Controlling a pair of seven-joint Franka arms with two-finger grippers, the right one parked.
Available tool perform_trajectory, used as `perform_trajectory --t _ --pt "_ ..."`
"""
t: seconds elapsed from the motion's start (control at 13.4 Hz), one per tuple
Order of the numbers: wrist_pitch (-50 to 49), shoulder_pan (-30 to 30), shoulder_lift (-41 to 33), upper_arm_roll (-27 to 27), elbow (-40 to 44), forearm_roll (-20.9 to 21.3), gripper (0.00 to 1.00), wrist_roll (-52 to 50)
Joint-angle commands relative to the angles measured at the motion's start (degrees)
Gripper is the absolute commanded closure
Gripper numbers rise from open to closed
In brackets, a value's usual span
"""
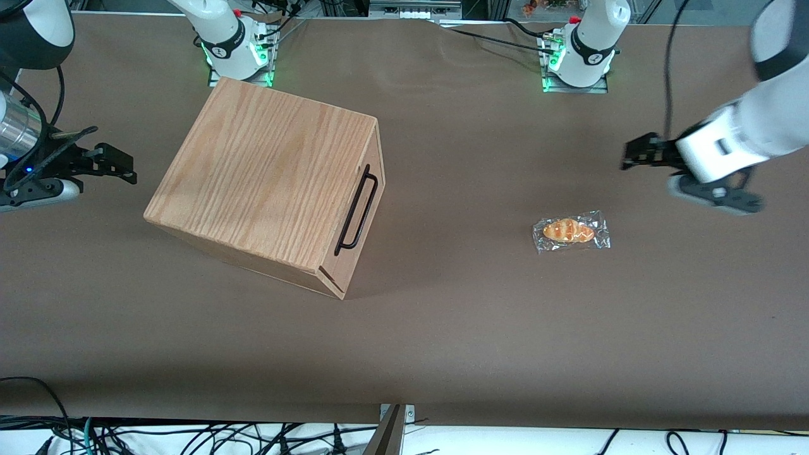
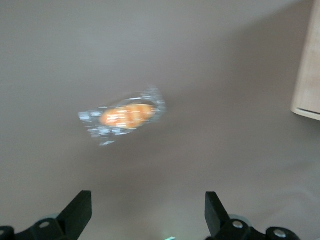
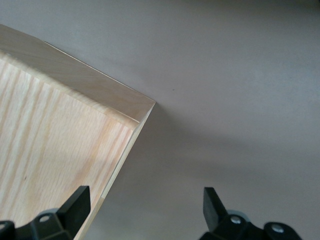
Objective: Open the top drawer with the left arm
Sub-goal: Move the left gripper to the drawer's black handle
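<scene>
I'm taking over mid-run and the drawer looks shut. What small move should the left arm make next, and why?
Probably carry the open end effector toward the drawer's handle. It hangs above bare table near the wrapped bun, well short of the wooden box, and the top drawer sits flush, untouched.

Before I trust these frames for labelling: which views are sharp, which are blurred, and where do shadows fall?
Front view: sharp; the wooden box casts a soft shadow beside its black handle. Left wrist view: the wrapped bread is smeared by blur, and the open pincer hangs over bare table. Right wrist view: fairly sharp, with a shadow along the box edge.
</scene>
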Motion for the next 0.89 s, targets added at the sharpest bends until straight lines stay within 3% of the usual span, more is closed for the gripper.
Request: perform_trajectory --t 0.0,0.15,0.3,0.6,0.82 --pt "-0.4 -4.1 6.2 -0.4 2.8 -7.8 0.00 -1.6" --pt "1.7 -8.0 11.0 -0.4 5.2 -11.3 0.00 -3.4" --pt "9.9 -12.4 13.7 -0.3 5.8 -18.3 0.00 -6.6" --pt "27.7 -22.2 18.6 -0.4 5.9 -19.8 0.00 -16.1" --pt "37.5 -25.8 21.2 -0.4 6.0 -23.8 0.00 -19.9"
